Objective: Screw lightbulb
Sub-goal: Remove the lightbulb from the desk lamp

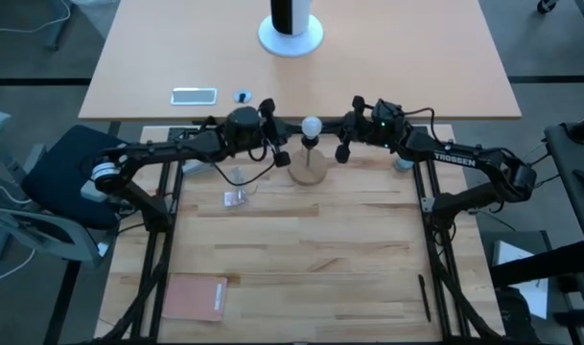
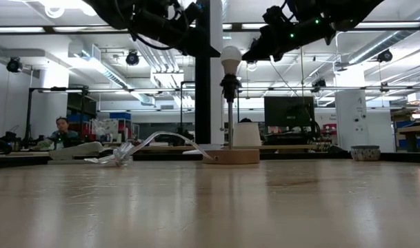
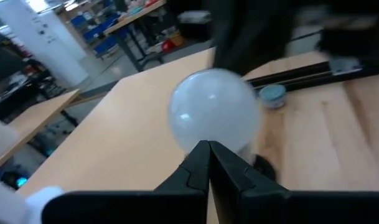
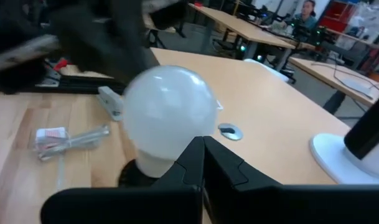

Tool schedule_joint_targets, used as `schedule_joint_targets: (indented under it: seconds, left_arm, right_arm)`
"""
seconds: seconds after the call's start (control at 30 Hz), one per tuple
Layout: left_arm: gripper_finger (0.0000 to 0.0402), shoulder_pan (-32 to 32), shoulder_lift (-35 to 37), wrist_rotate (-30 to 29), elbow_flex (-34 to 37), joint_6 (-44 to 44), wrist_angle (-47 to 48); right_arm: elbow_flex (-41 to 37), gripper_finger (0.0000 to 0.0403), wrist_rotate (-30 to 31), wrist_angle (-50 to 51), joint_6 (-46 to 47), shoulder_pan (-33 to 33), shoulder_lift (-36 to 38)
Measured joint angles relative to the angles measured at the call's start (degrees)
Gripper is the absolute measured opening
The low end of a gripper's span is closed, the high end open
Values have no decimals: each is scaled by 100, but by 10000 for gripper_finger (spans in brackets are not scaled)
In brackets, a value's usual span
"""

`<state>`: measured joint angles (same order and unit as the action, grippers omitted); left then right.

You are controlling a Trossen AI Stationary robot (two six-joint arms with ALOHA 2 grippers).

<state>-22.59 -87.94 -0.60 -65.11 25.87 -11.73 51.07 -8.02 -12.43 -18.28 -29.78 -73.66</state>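
Hovering beside the lightbulb [image 1: 312, 125], upper centre of the high view, left end effector [image 1: 279, 154] and right end effector [image 1: 343, 150] were both clenched, grasping nothing. Seated on its socket [image 2: 230, 86], it probably needed only gentle, upright twisting.

Bright ceiling lights; wrist views blurred nearby.

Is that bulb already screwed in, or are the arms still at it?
The lightbulb already sits upright atop the black socket stem on its wooden base. The left gripper and right gripper, both shut, flank it without holding it. Whether it is fully tightened cannot be seen.
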Motion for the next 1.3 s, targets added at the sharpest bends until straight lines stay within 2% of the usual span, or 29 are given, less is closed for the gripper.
schedule_joint_targets:
  seconds: [0.17,0.33,0.43,0.53,0.63,0.73,0.9,1.13,1.3]
  left_arm:
    - [0,83,92,48,-1,0,150]
    - [0,81,131,-837,-1,2,207]
    - [0,74,105,-1077,-1,15,164]
    - [0,70,54,-1088,-1,33,99]
    - [0,68,-16,-1077,-1,53,18]
    - [0,66,-73,-991,-1,146,-90]
    - [0,60,-77,-554,1,170,-84]
    - [0,131,-19,-371,1,174,35]
    - [0,133,91,-411,1,217,163]
  right_arm:
    - [-15,0,-58,-29,2,-102,-3]
    - [-49,0,-122,46,-70,-124,120]
    - [-50,0,-135,62,-68,-120,273]
    - [-55,0,-286,189,-75,-86,368]
    - [-55,0,-706,227,-26,-73,370]
    - [-55,0,-774,190,13,-28,254]
    - [-59,0,-700,143,23,-30,117]
    - [-59,0,-173,116,23,-48,117]
    - [-59,0,-172,142,17,-40,119]
